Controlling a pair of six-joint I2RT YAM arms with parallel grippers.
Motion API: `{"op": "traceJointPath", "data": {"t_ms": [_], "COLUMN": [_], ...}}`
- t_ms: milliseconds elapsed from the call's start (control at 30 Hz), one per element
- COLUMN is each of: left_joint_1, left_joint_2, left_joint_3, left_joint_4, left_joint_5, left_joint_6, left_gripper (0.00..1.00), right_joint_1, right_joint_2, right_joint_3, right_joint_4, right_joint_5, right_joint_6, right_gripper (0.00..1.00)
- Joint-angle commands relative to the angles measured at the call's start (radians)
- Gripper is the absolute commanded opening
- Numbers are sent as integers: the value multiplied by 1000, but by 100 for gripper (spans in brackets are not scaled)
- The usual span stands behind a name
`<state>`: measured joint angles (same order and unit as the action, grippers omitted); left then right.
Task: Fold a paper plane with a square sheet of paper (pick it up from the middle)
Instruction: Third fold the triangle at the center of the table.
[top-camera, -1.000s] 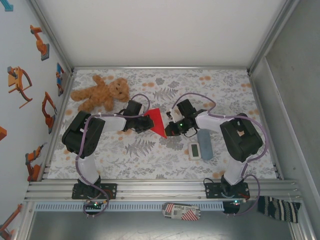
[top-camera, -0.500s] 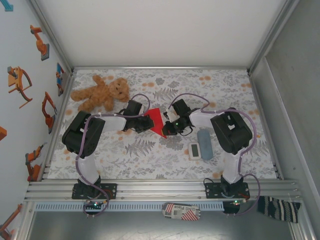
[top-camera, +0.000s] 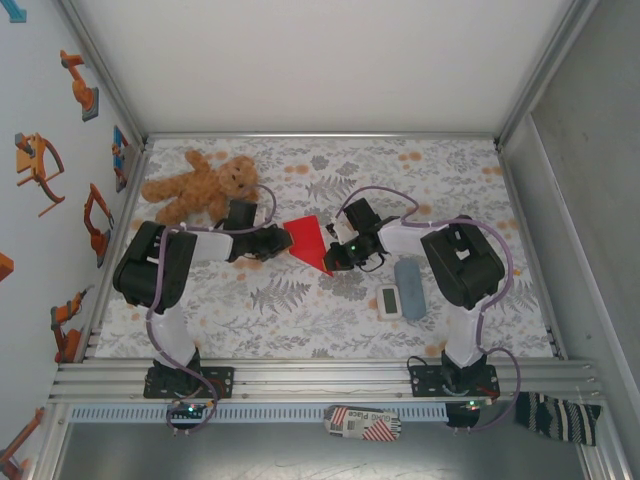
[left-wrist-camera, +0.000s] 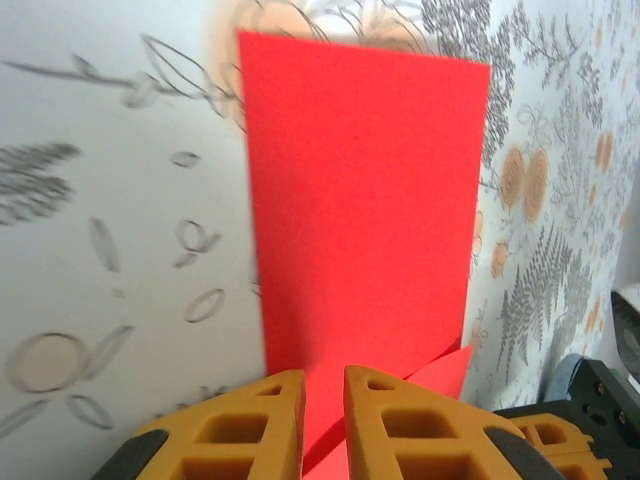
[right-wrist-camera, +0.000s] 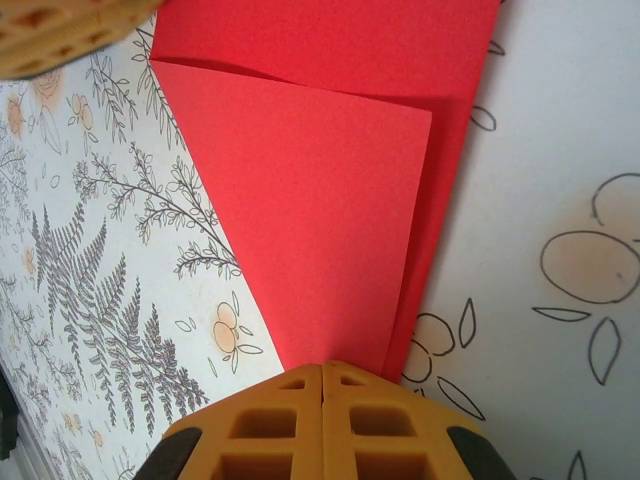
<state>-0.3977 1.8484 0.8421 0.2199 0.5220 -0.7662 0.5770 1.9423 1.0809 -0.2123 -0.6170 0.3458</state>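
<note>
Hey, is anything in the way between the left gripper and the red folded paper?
Nothing visible. The left gripper is right at the edge of the red folded paper, jaws slightly apart around it. The right gripper pinches the other side. The brown teddy bear lies off to the side.

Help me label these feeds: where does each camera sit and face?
Top external: above and behind the bases, looking down on the floral table; both arms show, red paper between left end effector and right end effector.
Left wrist: on the left arm, looking along its slightly parted fingers at the red paper.
Right wrist: on the right arm, looking along its shut fingers, which pinch the paper.
Shared: the red paper.
</note>
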Motion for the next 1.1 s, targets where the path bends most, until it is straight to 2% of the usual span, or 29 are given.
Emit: {"op": "traceJointPath", "data": {"t_ms": [0, 200, 300, 433, 533, 833, 1067], "left_joint_1": [28, 22, 12, -29, -59, -108, -114], "left_joint_2": [-29, -170, -240, -279, -285, -209, -174], "left_joint_3": [-6, -39, -95, -133, -128, -125, -118], "left_joint_4": [-119, -132, -85, -45, -53, 19, 49], "left_joint_5": [-113, -138, -149, -166, -189, -176, -163], "left_joint_6": [59, -32, -108, -194, -233, -324, -352], "left_gripper": [20, 29, 39, 42, 44, 46, 46], "right_joint_1": [1, 1, 1, 1, 1, 1, 1], "right_joint_2": [3, -131, -163, -128, -95, 2, -14], "right_joint_3": [-38, -42, -56, -37, -30, 48, 41], "right_joint_4": [-53, 133, 203, 216, 248, 179, 142], "right_joint_5": [75, 19, 37, 63, 70, 91, 145], "right_joint_6": [24, 178, 241, 271, 301, 264, 229], "right_gripper": [0, 0, 0, 9, 17, 15, 16]}}
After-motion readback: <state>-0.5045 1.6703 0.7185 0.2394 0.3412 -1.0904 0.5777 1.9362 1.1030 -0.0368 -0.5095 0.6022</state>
